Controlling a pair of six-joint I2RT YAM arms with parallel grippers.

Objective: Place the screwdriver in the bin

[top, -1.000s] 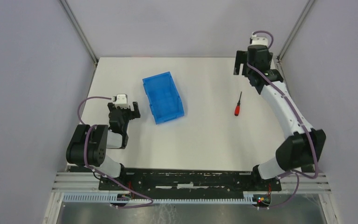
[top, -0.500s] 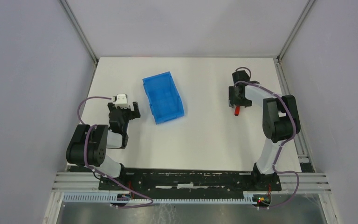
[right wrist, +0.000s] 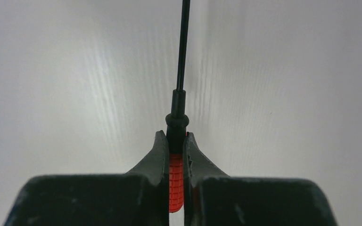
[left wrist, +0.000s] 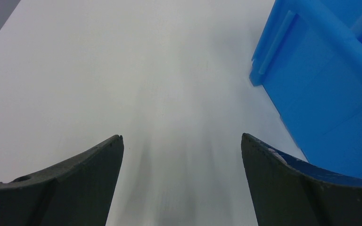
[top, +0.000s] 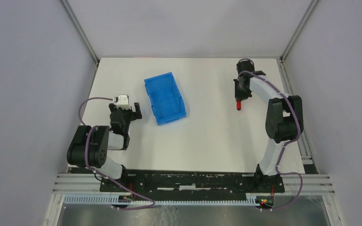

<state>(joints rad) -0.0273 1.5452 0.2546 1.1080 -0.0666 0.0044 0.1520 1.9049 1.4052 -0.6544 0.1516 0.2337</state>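
Note:
The screwdriver [right wrist: 176, 179] has a red ribbed handle and a thin black shaft that runs away from the right wrist camera. My right gripper [right wrist: 174, 137] is shut on its handle, fingers pressed on both sides. From above, the right gripper [top: 240, 96] is at the right rear of the table with the screwdriver's red end [top: 239, 106] poking out below it. The blue bin [top: 164, 98] stands left of centre, well apart from it. My left gripper [top: 125, 110] rests open near the bin's left side; the bin's wall [left wrist: 320, 80] fills the right of the left wrist view.
The white table [top: 202, 141] is bounded by grey walls and metal corner posts [top: 80, 30]. The right arm's elbow [top: 285, 120] stands folded by the right edge. A black rail [top: 188, 181] runs along the near edge.
The right arm swung down from the rear corner onto the screwdriver and its jaws closed on the red handle. The screwdriver shifted slightly rearward. The left arm stayed still.

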